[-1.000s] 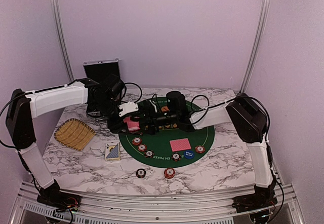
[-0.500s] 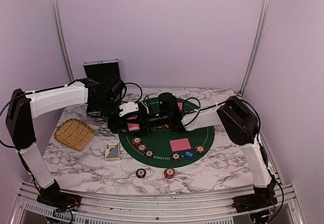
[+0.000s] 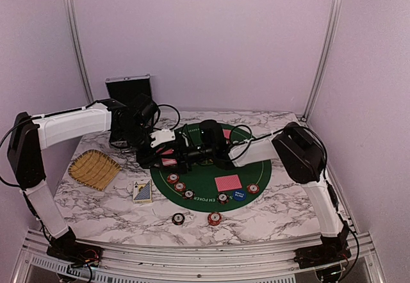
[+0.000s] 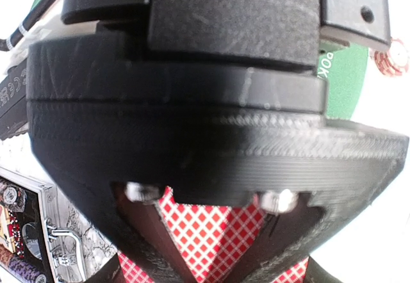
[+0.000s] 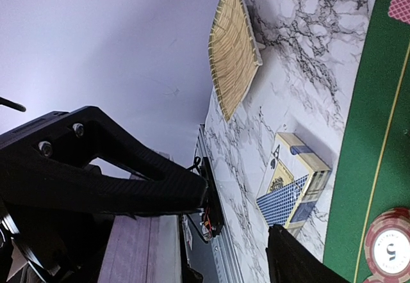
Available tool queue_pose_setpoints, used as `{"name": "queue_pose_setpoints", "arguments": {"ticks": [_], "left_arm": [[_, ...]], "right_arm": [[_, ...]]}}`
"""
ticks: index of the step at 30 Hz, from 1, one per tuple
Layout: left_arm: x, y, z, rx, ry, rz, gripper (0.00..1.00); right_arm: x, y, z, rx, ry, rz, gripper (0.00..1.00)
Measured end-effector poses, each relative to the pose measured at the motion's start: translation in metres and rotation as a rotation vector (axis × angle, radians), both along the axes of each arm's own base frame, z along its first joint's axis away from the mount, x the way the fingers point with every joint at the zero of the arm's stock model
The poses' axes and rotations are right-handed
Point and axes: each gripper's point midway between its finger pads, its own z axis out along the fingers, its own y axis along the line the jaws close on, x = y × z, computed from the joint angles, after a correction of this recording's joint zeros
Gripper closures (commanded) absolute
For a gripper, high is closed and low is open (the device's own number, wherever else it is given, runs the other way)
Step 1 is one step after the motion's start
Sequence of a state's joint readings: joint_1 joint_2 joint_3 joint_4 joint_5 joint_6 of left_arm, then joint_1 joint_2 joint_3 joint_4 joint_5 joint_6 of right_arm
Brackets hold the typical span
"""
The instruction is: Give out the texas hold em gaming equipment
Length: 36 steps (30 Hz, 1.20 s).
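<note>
My left gripper (image 3: 164, 157) is shut on a stack of red-backed playing cards (image 4: 214, 235) and holds it over the left edge of the green poker mat (image 3: 205, 179). My right gripper (image 3: 184, 155) reaches in from the right and sits right next to it, open and empty; its fingers (image 5: 138, 184) stand wide apart. Its black body fills most of the left wrist view. Two red-backed cards (image 3: 228, 182) and a blue disc (image 3: 239, 194) lie on the mat. Several striped chips (image 3: 180, 185) lie along the mat's near edge, and two chips (image 3: 214, 218) lie on the marble in front.
A blue card box (image 3: 142, 192) lies on the marble left of the mat and also shows in the right wrist view (image 5: 291, 180). The yellow straw tray (image 3: 94, 168) is at the left. The silver case (image 3: 129, 89) stands at the back left.
My right gripper has moved only a little, still up against the left gripper. The left arm and its cards have stayed in place.
</note>
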<state>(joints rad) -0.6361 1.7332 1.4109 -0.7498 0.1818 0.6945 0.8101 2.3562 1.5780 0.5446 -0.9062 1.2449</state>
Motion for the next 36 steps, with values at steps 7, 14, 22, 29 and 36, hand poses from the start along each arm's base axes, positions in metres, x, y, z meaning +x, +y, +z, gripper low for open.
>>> {"name": "queue_pose_setpoints", "arguments": {"ticks": [7,14,22,29,36], "left_arm": [[-0.001,0.000,0.000,0.002,0.003,0.000,1.00],[-0.001,0.001,-0.001,0.004,0.006,0.000,1.00],[-0.002,0.001,-0.001,0.007,0.009,-0.001,1.00],[-0.002,0.001,-0.001,0.007,0.008,-0.001,1.00],[-0.002,0.002,-0.001,0.007,0.008,0.000,1.00]], "right_arm": [[-0.001,-0.005,0.005,0.002,-0.019,-0.003,0.42],[0.002,-0.017,0.008,-0.007,-0.032,-0.019,0.45],[0.003,-0.021,0.008,-0.018,-0.036,-0.020,0.37],[0.000,-0.032,0.011,-0.028,-0.028,-0.028,0.44],[0.006,-0.050,0.017,-0.031,-0.029,-0.056,0.55]]}}
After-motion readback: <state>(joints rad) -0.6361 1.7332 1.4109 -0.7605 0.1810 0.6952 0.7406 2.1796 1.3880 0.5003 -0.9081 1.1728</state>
